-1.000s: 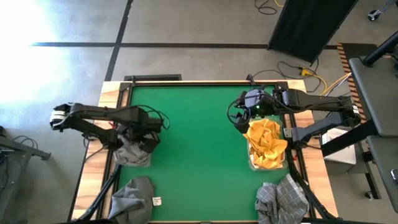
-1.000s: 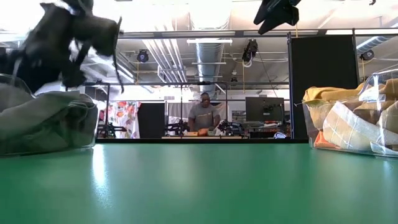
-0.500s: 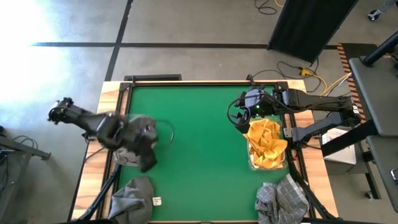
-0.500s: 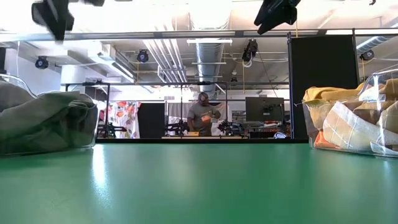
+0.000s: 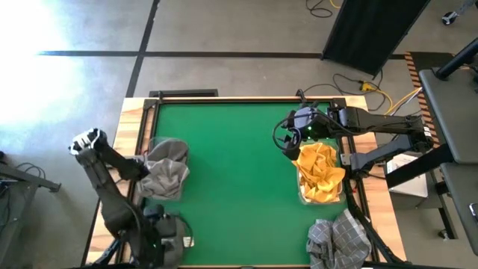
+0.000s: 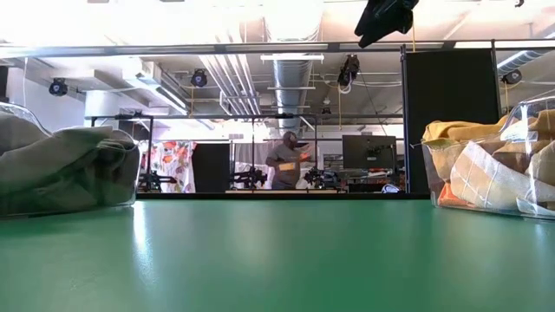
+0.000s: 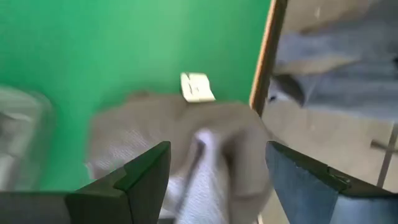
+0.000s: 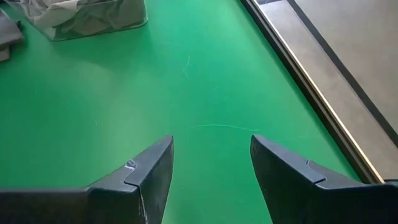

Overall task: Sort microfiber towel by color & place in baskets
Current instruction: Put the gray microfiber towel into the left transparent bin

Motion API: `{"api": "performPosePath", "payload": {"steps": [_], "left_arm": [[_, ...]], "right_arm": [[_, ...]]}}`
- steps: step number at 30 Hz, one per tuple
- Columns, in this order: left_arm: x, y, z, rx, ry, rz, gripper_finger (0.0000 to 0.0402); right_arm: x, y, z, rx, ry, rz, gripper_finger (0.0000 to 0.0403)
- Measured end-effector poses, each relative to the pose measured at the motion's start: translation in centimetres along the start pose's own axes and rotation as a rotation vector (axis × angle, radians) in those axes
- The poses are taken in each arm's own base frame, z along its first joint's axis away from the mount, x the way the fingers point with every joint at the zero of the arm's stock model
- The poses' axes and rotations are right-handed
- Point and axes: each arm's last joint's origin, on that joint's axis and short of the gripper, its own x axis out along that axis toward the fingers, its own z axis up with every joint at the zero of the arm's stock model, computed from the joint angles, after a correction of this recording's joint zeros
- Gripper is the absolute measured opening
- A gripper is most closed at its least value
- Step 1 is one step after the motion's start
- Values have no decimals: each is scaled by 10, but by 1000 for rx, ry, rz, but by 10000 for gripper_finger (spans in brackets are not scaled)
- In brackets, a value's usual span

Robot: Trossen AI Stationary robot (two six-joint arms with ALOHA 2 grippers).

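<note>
My left bin (image 5: 166, 181) at the frame's left holds grey towels (image 5: 168, 170); my right bin (image 5: 321, 196) holds orange towels (image 5: 320, 170). My left end effector (image 7: 214, 180) gapes wide above a grey towel (image 7: 180, 134), lower left. My right end effector (image 8: 211, 163) is apart.

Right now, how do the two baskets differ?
Contents: the left basket holds grey towels; the right basket holds orange-yellow towels.
Arms: the left pincer is open and away from the left basket, above a loose grey towel at the table's near edge; the right pincer, also open, hangs just beyond the right basket's far end.
Shared: both are clear plastic bins, filled above the rim.
</note>
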Motion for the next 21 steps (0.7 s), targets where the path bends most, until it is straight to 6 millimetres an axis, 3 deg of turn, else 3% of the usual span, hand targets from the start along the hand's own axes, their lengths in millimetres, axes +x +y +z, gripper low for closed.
{"api": "performPosePath", "payload": {"steps": [4, 9, 16, 21], "left_arm": [[17, -16, -8, 28, 82, 23, 247], [42, -22, -11, 46, 195, 64, 247], [89, -4, -29, 20, 358, 92, 247], [121, 12, -47, -50, 347, 51, 238]], "right_arm": [[0, 0, 0, 25, 0, 0, 206], [2, 0, -2, 73, 9, -2, 206], [13, 1, -12, 136, 47, -12, 206], [15, 1, -14, 155, 57, -15, 206]]}}
